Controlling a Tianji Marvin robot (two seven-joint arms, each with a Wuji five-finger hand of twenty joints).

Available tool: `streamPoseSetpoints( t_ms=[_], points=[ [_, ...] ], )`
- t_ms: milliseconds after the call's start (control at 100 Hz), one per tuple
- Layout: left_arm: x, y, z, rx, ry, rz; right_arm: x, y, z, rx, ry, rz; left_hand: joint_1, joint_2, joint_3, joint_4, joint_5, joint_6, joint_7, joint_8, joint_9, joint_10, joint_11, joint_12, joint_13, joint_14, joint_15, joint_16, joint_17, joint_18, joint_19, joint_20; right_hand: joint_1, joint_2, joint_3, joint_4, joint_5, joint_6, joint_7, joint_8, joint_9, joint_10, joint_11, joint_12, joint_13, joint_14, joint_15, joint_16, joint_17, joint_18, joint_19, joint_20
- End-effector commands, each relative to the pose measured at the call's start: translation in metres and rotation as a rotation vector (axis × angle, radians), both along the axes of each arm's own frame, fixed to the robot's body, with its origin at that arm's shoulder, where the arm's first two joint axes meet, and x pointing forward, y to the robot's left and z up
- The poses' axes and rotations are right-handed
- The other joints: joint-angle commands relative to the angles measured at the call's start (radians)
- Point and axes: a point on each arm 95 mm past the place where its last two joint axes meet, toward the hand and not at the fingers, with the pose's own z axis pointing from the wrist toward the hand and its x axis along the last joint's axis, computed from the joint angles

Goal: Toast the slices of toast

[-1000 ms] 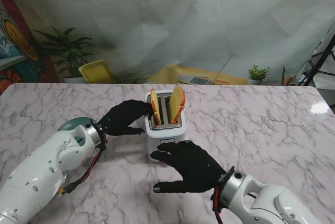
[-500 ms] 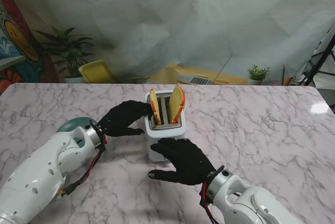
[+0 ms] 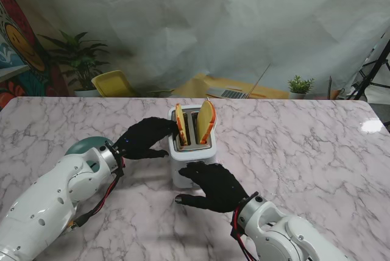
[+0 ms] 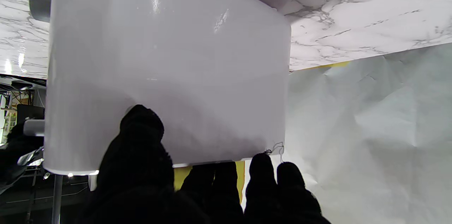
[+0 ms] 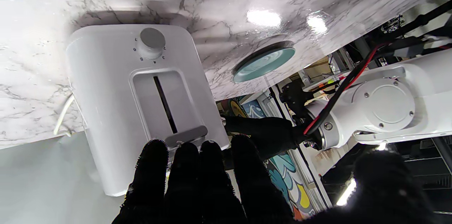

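A white toaster [image 3: 190,154] stands mid-table with two toast slices upright in its slots, the left slice [image 3: 180,124] and the right slice [image 3: 206,121], both sticking well out. My left hand [image 3: 143,138] rests open against the toaster's left side; in the left wrist view its thumb [image 4: 141,128] lies against the side wall [image 4: 166,58] and the fingers reach the top edge. My right hand [image 3: 213,185] is at the toaster's front, open. In the right wrist view its fingertips [image 5: 183,153] touch the lever [image 5: 186,135], which sits at the raised end of its slot, with the dial [image 5: 152,42] beyond.
The toaster's white cord [image 5: 63,118] trails from its far side. Beyond the table's far edge are a yellow chair [image 3: 113,83], a laptop [image 3: 231,93], two potted plants [image 3: 300,85] and a white backdrop. Marble table [image 3: 304,145] extends to both sides.
My right hand has moved in from nearer me toward the toaster's front, bringing its fingers onto the lever. The left hand and both slices have stayed put.
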Motion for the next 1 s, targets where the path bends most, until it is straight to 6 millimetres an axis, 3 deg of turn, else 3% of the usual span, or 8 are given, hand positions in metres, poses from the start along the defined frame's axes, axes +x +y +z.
streamPoseSetpoints(
  t_ms=[0,420,990],
  points=[
    [-0.004,-0.001,-0.012,0.026,0.035,-0.007,0.002,-0.002,-0.004,-0.019,0.007,-0.003,-0.007,0.029,0.000,0.009,0.059,-0.063,0.102,0.035,0.024,-0.013,0.018,0.008,0.005,0.001,0.010,0.007,-0.015,-0.038,0.027,0.017,0.039,0.038,-0.038,0.019,0.005,0.006,0.012,-0.010,-0.031,-0.015,-0.003,0.002,0.002,0.000,-0.039,-0.008,-0.017,-0.056,-0.014,-0.012],
    [-0.004,-0.004,-0.014,0.019,0.033,-0.009,0.011,-0.004,-0.018,-0.046,0.044,-0.004,-0.004,0.029,0.001,0.009,0.063,-0.063,0.107,0.036,0.026,-0.012,0.024,0.010,0.010,-0.001,0.011,0.008,-0.016,-0.038,0.034,0.021,0.050,0.041,-0.049,0.022,0.006,-0.005,0.039,-0.005,-0.023,-0.028,0.006,0.007,-0.005,-0.009,-0.028,-0.001,-0.026,-0.062,-0.014,-0.012],
    [-0.002,-0.005,-0.013,0.015,0.021,-0.006,0.015,-0.004,-0.059,-0.051,0.161,-0.017,-0.003,0.031,0.001,0.010,0.063,-0.063,0.110,0.036,0.026,-0.012,0.026,0.010,0.011,0.000,0.012,0.008,-0.017,-0.039,0.038,0.022,0.059,0.044,-0.057,0.026,-0.012,-0.009,0.052,-0.001,-0.040,-0.035,0.014,0.010,-0.027,-0.017,-0.016,0.007,-0.042,-0.068,-0.015,-0.014]
  ],
)
